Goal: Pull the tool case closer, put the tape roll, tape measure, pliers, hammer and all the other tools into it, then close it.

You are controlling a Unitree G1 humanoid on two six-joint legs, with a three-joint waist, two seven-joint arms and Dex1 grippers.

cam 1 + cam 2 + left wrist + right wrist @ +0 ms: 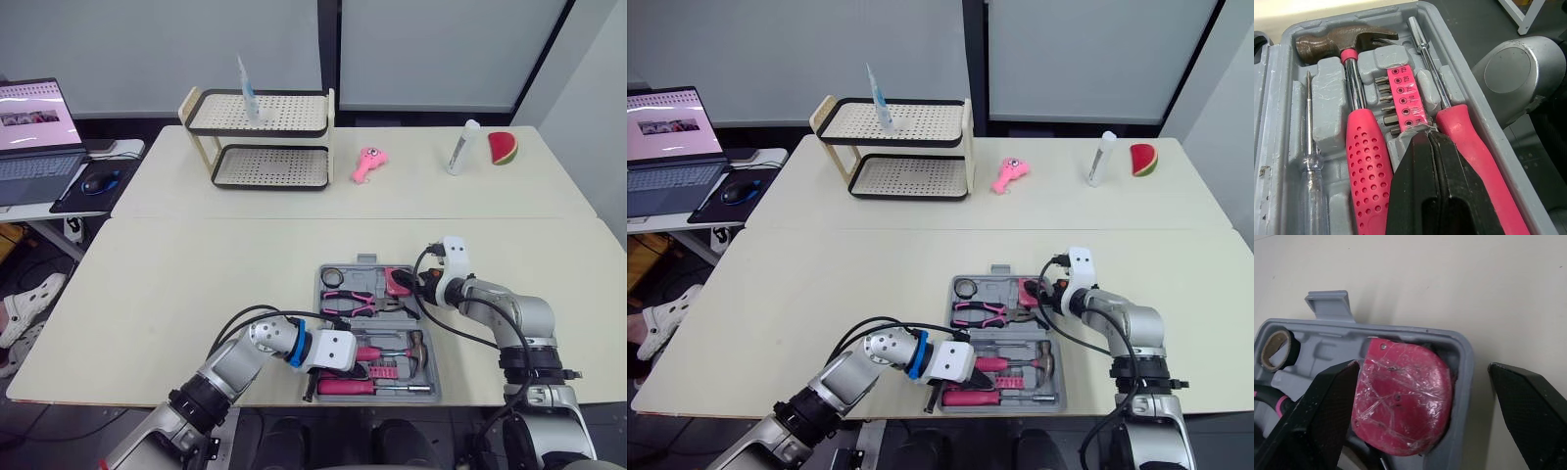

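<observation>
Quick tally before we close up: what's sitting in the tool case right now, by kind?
tape roll: 1
tape measure: 1
pliers: 1
hammer: 1
pink-handled screwdriver: 1
clear-handled screwdriver: 1
bit strip: 1
Total: 7

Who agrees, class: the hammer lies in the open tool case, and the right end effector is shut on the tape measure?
Wrong on one point: the right end effector is open, astride the tape measure, as the right wrist view shows. The hammer does lie in the open tool case.
</observation>
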